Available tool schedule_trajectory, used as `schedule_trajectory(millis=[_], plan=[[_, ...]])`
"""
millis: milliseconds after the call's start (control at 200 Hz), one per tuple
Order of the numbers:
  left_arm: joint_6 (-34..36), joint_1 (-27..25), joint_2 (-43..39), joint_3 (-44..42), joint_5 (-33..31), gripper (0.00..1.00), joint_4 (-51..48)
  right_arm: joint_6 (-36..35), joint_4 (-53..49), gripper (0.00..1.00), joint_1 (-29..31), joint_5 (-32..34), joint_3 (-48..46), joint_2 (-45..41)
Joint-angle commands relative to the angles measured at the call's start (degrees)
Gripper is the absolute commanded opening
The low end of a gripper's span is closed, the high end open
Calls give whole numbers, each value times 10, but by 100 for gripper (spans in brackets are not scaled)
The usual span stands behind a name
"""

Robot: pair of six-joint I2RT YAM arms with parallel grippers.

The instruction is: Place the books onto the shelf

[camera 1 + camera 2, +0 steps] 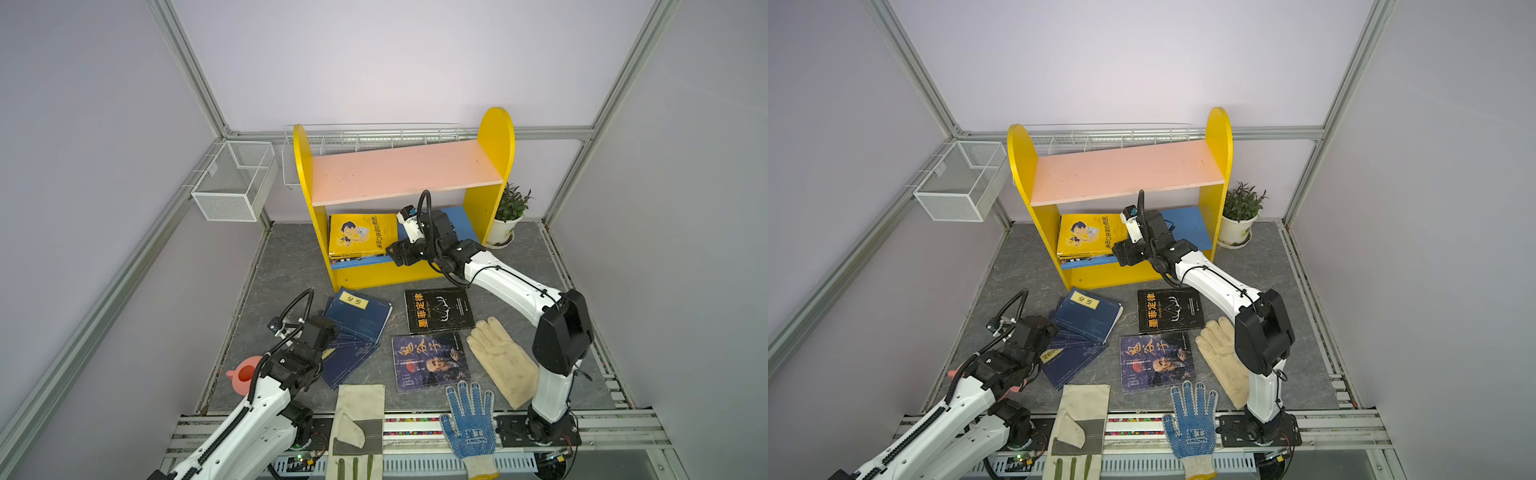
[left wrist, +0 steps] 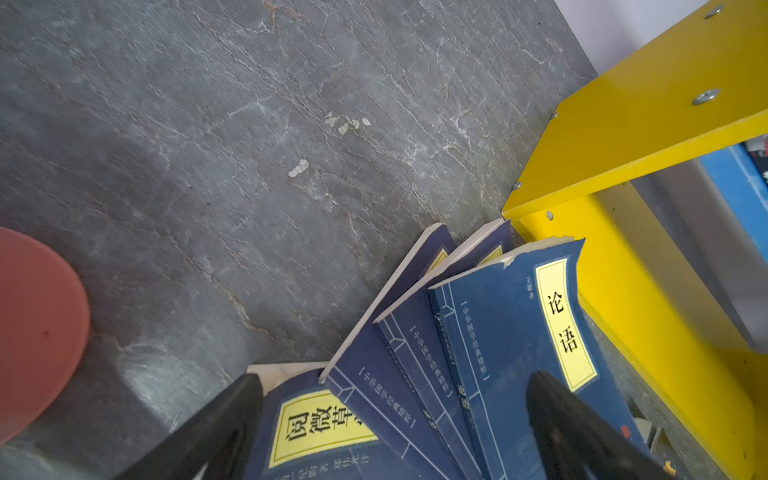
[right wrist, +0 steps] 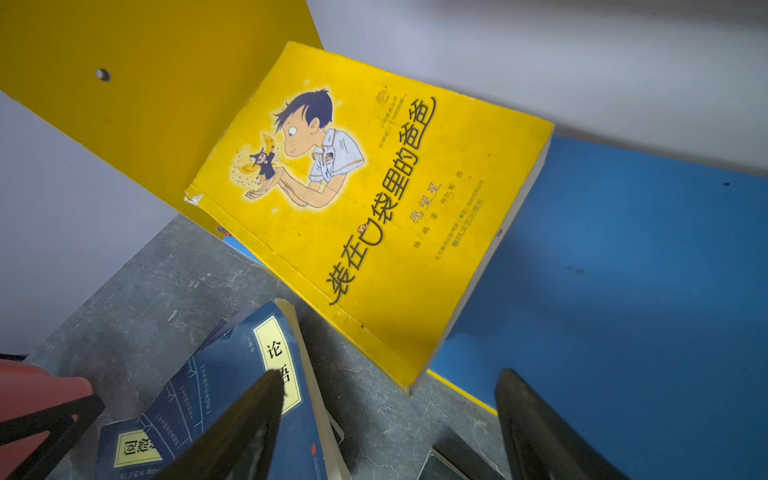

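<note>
The shelf (image 1: 494, 137) stands at the back, with a bare pink upper board (image 1: 403, 170) and a blue lower board (image 3: 623, 291). On the lower board's left part a yellow cartoon book (image 1: 361, 235) (image 3: 374, 199) lies on a small stack, one corner past the front edge. My right gripper (image 1: 392, 251) (image 3: 386, 399) is open just off that corner and holds nothing. Several navy books (image 1: 357, 316) (image 2: 511, 332) lie fanned on the table before the shelf. My left gripper (image 1: 1046, 332) (image 2: 395, 395) hangs open over them. A black book (image 1: 438, 309) and a purple-blue book (image 1: 430, 361) lie flat nearby.
A cream glove (image 1: 503, 359), a blue-dotted glove (image 1: 469, 419) and a beige-grey glove (image 1: 359, 419) lie along the front. A potted plant (image 1: 509, 216) stands right of the shelf. Wire baskets (image 1: 235, 180) hang on the back-left frame. A pink funnel (image 1: 245, 374) sits by the left arm.
</note>
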Motion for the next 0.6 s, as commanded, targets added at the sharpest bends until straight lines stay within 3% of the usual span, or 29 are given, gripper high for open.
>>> schedule_trajectory(millis=[0, 595], plan=[[0, 1, -2, 6, -3, 99, -2, -24, 7, 82, 4, -4, -16, -7], [-3, 1, 0, 6, -6, 99, -4, -39, -4, 74, 4, -9, 43, 71]])
